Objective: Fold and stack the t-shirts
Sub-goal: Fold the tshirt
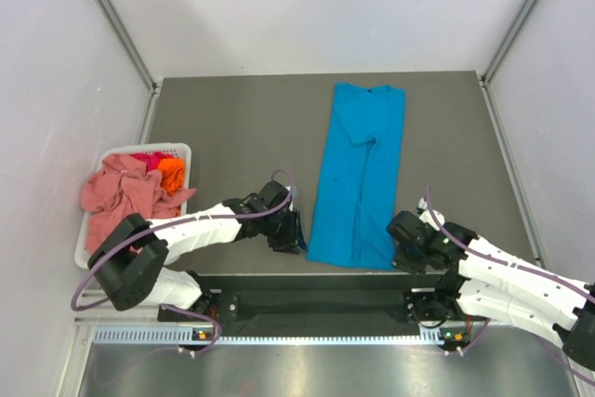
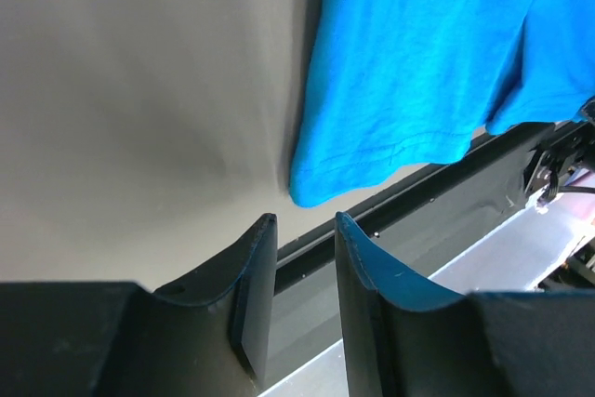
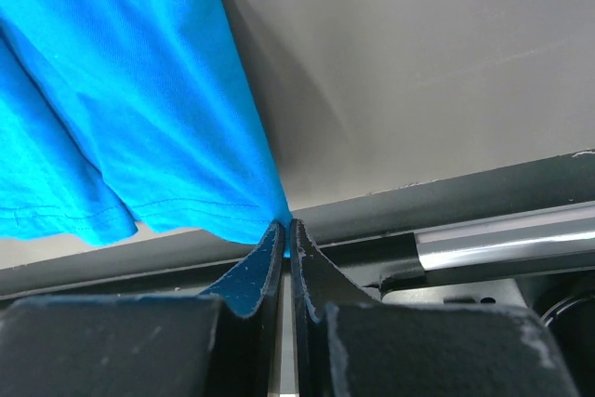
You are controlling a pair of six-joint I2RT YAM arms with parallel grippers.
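Note:
A turquoise-blue t-shirt (image 1: 358,174) lies on the table as a long strip folded lengthwise, collar at the far end. My right gripper (image 1: 402,250) is shut on its near right hem corner (image 3: 275,214). My left gripper (image 1: 290,234) is open and empty, just left of the near left hem corner (image 2: 321,188), not touching it. Salmon-pink (image 1: 119,191), orange (image 1: 171,172) and red (image 1: 147,159) t-shirts are crumpled in the basket at the left.
A white slatted basket (image 1: 177,150) stands at the table's left edge. The table's dark front rail (image 1: 307,281) runs right under the shirt's hem. White walls close in the table on three sides.

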